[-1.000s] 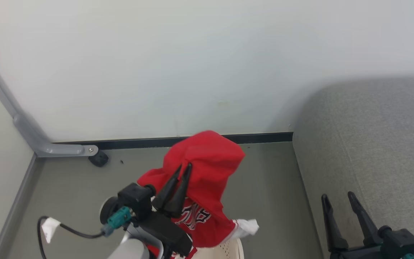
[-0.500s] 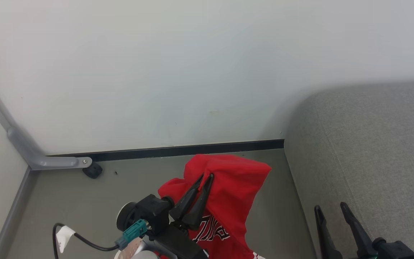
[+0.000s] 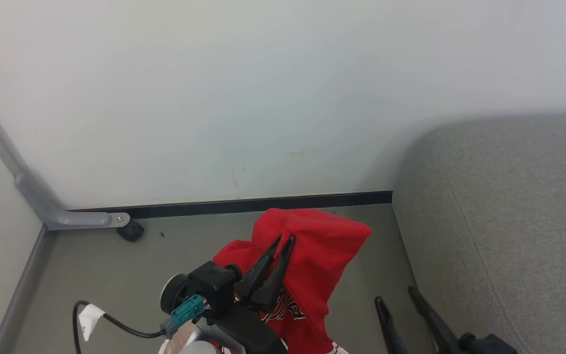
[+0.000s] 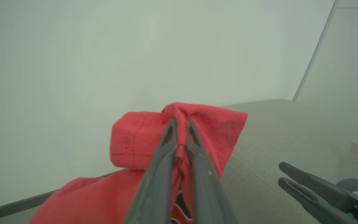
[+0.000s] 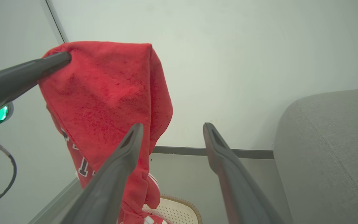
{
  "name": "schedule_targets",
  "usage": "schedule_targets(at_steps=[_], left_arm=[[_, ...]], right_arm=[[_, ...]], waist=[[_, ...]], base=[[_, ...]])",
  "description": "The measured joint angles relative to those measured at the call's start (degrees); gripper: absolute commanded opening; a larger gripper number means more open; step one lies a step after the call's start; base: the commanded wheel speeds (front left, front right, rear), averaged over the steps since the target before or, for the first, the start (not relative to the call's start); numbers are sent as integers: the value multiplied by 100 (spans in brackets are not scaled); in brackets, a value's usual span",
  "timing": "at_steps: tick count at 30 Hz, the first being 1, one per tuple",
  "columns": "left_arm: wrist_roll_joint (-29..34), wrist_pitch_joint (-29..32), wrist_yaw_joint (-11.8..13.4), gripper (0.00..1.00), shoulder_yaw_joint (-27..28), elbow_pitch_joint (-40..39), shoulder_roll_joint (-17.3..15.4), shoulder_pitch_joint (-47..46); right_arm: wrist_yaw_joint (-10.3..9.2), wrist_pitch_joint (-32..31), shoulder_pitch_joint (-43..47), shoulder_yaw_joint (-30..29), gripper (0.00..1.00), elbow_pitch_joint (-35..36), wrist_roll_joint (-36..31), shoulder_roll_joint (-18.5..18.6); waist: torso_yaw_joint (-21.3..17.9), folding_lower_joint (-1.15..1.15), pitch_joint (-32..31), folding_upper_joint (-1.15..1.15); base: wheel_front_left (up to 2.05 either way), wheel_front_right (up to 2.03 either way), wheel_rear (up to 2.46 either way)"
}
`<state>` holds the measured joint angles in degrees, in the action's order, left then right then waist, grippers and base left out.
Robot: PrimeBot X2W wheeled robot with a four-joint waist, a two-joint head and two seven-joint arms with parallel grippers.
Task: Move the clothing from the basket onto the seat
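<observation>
My left gripper (image 3: 285, 238) is shut on the top fold of a red garment (image 3: 322, 246), holding it up above the floor so the cloth hangs down with white lettering showing. In the left wrist view the left gripper (image 4: 181, 122) pinches the red garment (image 4: 135, 137). My right gripper (image 3: 394, 295) stands open and empty between the garment and the grey seat (image 3: 509, 221). The right wrist view shows the right gripper (image 5: 172, 125) open beside the hanging garment (image 5: 104, 87), with the cream basket's (image 5: 179, 211) brown rim below it.
A pale wall with black skirting (image 3: 263, 202) runs behind. A grey metal bracket with a black foot (image 3: 130, 230) sits in the left corner. A black cable with a white tag (image 3: 86, 314) trails from my left wrist. Grey-green floor (image 3: 91, 275) lies on the left.
The head camera shifted. My left gripper carried the red garment rightward toward the seat. My right gripper moved left, off the seat's edge and closer to the garment.
</observation>
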<state>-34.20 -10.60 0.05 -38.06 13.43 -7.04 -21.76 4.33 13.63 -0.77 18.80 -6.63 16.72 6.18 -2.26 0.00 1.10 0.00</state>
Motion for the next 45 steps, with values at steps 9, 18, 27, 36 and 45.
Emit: schedule_targets(at_steps=[9, 18, 27, 36, 45], left_arm=[[0, 180, -3, 0, -129, -11, 52, -29], [0, 301, 1, 0, -177, -68, 101, -42], [-1, 394, -3, 0, -292, -141, 152, -51], [-1, 446, -3, 0, -327, -208, 162, -80], [-10, 497, -3, 0, -334, -213, 162, -125]], right_arm=[[172, -154, -186, 862, 100, -253, -31, -187], [222, -304, -800, 1408, 100, -823, -26, -240], [224, -348, -1507, 1734, 100, -1578, 103, -261], [80, -231, -2211, 2450, 0, -1812, 845, -248], [-88, -87, -2476, 2784, 0, -2029, 1314, -247]], waist=[[174, 0, 3, 0], [362, 0, 15, 0], [487, 0, 33, 0], [589, 0, 66, 0], [636, 0, 88, 0]], base=[[0, 0, 0], [0, 0, 0], [0, 0, 0], [0, 0, 0], [0, 0, 0]])
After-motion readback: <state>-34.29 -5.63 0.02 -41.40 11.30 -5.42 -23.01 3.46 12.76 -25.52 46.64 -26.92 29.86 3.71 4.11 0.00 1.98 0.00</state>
